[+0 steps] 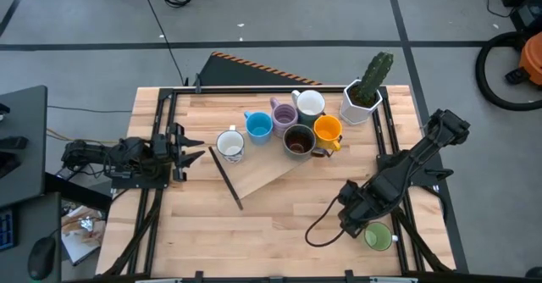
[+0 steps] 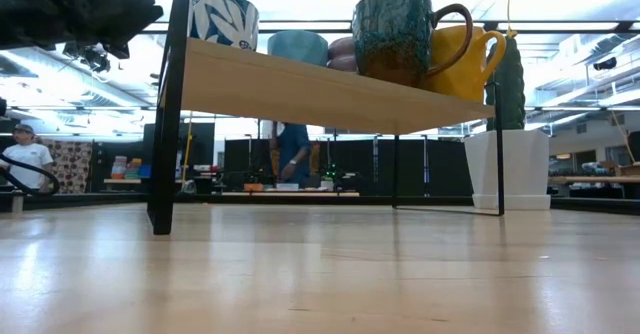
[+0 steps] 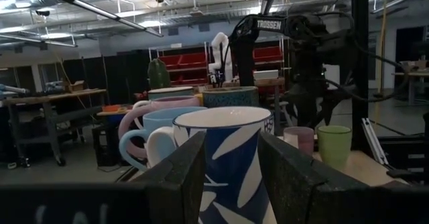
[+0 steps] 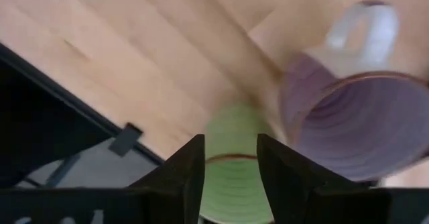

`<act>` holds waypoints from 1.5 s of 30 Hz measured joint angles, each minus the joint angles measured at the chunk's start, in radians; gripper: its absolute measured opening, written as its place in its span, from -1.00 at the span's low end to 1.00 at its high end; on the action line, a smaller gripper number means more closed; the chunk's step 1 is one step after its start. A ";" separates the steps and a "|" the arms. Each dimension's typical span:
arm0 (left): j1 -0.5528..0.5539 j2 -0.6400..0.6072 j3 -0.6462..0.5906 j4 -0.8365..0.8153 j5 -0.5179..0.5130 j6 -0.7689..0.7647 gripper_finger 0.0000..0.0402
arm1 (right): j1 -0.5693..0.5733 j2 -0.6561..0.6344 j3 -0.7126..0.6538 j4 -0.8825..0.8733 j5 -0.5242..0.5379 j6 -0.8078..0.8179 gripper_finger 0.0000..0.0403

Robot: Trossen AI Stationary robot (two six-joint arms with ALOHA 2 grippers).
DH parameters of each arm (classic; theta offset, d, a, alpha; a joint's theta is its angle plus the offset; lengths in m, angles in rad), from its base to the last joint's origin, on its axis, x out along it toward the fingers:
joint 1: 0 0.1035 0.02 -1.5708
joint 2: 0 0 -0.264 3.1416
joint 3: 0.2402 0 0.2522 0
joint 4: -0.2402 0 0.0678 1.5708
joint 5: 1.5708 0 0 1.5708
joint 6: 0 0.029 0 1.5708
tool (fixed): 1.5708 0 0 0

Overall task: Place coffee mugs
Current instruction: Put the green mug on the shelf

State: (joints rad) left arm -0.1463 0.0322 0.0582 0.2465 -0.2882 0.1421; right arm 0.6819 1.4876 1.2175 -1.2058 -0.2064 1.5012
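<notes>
Several coffee mugs stand on a raised wooden board (image 1: 262, 177): a white mug with blue leaves (image 1: 229, 143), a blue one (image 1: 258, 126), a lavender one (image 1: 284, 113), a white one (image 1: 309, 103), a dark brown one (image 1: 298, 140) and an orange one (image 1: 327, 130). A green mug (image 4: 236, 174) and a second lavender mug (image 4: 355, 117) stand on the table at the near right. My right gripper (image 4: 231, 147) points down above the table beside the green mug, part open, apart from it. My left gripper (image 3: 231, 140) waits part open at the table's left, short of the leaf-patterned mug (image 3: 224, 157).
A white faceted pot with a green cactus (image 1: 366, 95) stands at the far right, next to the board. The board rests on a black frame (image 2: 165, 124) with free table beneath it. A black cable (image 1: 318, 232) loops by the right arm. People stand in the room behind.
</notes>
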 joint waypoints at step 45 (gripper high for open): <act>0.000 0.000 0.000 0.007 -0.030 0.185 -0.30 | 0.239 0.138 0.077 0.060 0.068 0.285 0.16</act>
State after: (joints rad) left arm -0.1459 0.0322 0.0582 0.2532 -0.3183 0.3275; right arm 0.9210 1.6253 1.2942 -1.1454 -0.1382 1.7864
